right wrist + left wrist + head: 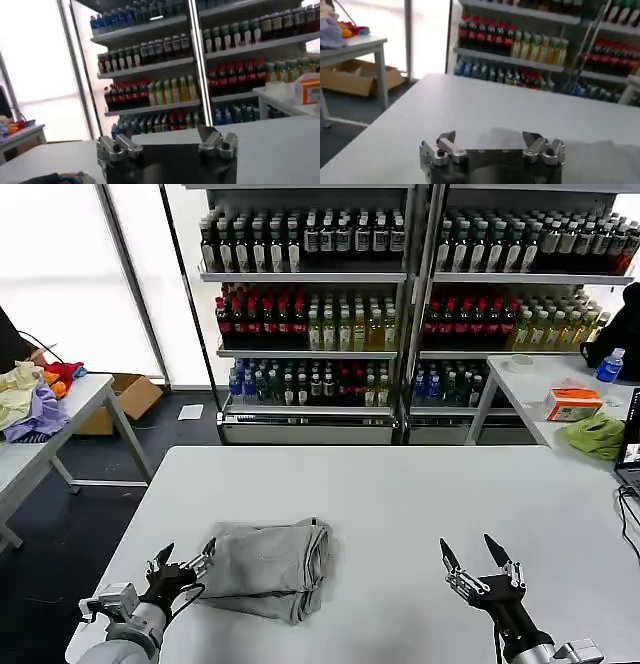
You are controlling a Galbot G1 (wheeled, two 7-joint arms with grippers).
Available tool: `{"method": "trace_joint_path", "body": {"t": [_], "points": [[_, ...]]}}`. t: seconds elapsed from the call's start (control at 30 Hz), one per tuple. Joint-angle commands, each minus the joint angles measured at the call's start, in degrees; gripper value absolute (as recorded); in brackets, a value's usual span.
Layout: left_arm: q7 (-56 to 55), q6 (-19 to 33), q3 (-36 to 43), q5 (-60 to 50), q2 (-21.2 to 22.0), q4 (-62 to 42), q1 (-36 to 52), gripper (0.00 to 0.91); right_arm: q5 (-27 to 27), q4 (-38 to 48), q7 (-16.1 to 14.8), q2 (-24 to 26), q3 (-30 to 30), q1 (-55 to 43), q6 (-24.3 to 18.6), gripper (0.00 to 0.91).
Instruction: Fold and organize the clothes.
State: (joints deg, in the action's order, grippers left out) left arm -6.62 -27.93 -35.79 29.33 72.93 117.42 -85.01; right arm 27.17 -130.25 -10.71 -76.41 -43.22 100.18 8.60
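Clothes [268, 567] lay as one folded grey bundle at your table's [400, 484] seven o'clock. Your left gripper [183, 561] stood spread just beside its nine o'clock edge, probably ready to tidy it, while your right gripper [478, 567] waited released at five o'clock.

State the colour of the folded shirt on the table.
Light grey, plain as folded; clearest in the head view.

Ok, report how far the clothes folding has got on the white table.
Done: one grey garment lies folded in a compact bundle on the white table. In hand: nothing; the left claw is open beside the bundle's edge, and the right claw is open over bare table. Left: final placement of the bundle, by the look of it.
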Motion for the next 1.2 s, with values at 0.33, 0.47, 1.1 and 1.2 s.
{"method": "trace_joint_path", "body": {"t": [0.33, 0.47, 1.1, 1.2], "points": [[-1.91, -2.17, 5.36, -3.76, 1.19, -5.89, 4.23, 0.907, -0.32, -0.49, -0.01, -0.9, 0.06, 0.37, 0.1, 0.907], [-1.83, -1.61, 6.3, -3.9, 1.79, -5.11, 3.28, 0.393, -0.42, -0.63, -0.01, -1.01, 0.1, 0.25, 0.07, 0.907], [-4.33, 1.97, 5.46, 10.47, 2.93, -3.77, 2.23, 0.01, -0.21, -0.02, 0.1, -1.21, -0.15, -0.16, -0.27, 0.907], [-5.69, 2.26, 4.13, 13.32, 2.85, -2.6, 2.18, 0.01, -0.13, 0.11, 0.12, -1.11, -0.13, -0.43, -0.27, 0.907]]}}
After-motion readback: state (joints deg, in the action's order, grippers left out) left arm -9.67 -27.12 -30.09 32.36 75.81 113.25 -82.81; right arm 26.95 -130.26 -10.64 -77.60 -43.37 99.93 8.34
